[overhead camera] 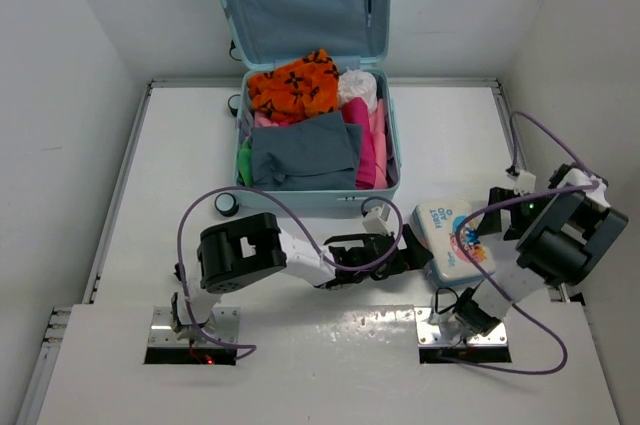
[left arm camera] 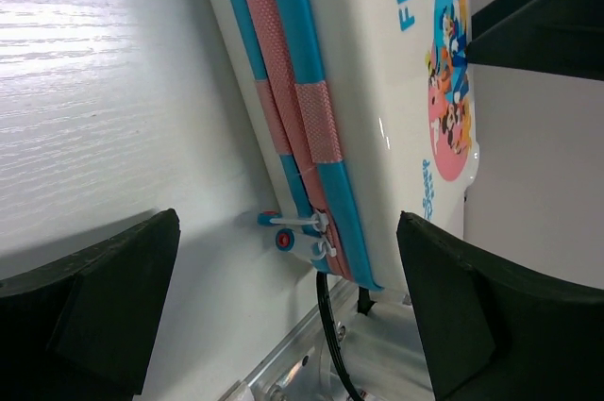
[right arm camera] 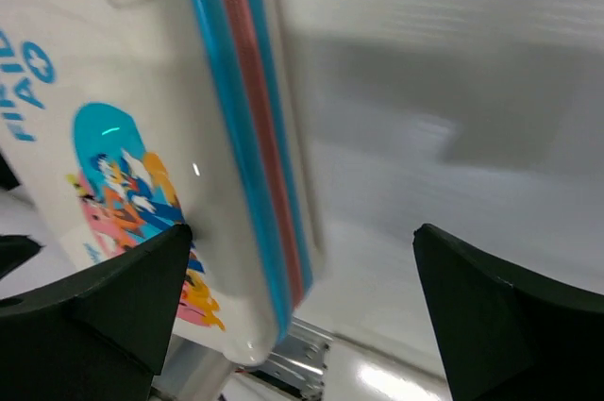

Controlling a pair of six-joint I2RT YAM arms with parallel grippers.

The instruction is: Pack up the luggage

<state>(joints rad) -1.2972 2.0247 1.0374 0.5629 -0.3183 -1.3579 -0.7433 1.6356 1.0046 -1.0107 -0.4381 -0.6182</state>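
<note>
So the big pale aqua-blue hard-shell suitcase (overhead camera: 320, 198) is lying open at the far middle of the white surface (overhead camera: 180, 165), with its lid standing up against the back wall and the light blue lining facing the arms. The bottom half is holding a pile of clothes: an orange patterned garment (overhead camera: 295, 85) and a white roll (overhead camera: 358, 88) at the back, a folded grey piece (overhead camera: 303, 153) in front, and pink stuff (overhead camera: 362, 140) along the right side. Nearer the arms, just off the suitcase's front right corner, a small white first-aid box with a blue and pink zip edge (overhead camera: 452, 240) is sitting on the surface. Both arms are reaching toward it. The left hand (left arm camera: 288, 231) is gaping fully open, with the box's zipped edge between its black fingers (left arm camera: 94, 307), gripping nothing. The right hand (right arm camera: 302, 231) is spread wide too, straddling the box's edge from the other side, and it isn't clamping anything either.
</note>
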